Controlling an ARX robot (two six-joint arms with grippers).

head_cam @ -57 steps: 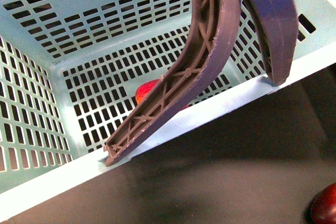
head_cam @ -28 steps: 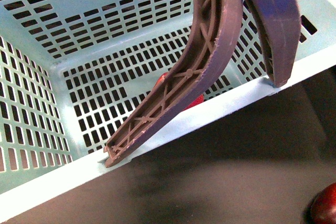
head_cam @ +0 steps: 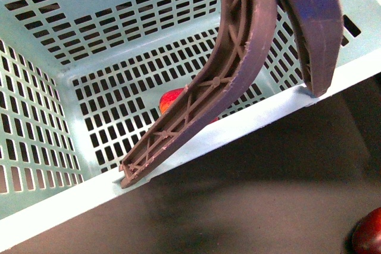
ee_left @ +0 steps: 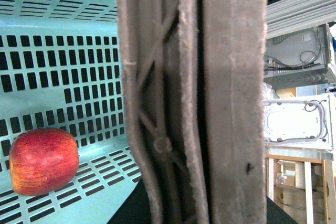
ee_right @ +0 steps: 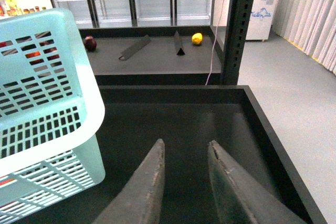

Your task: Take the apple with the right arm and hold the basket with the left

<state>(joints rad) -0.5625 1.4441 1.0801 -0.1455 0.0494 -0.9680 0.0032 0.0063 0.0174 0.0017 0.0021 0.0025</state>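
Peeking by my left wrist shows the whole apple (ee_left: 43, 161). My left fingers (head_cam: 238, 69) pinch the basket (head_cam: 253, 120) rim; right fingers (ee_right: 142, 192) gape, empty.

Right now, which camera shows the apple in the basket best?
The left wrist view: the apple sits whole in the basket. The front view shows a sliver behind the left gripper; the right wrist view shows none clearly.

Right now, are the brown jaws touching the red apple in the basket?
Apart. The left wrist view shows slotted basket wall between the apple and the left jaws.
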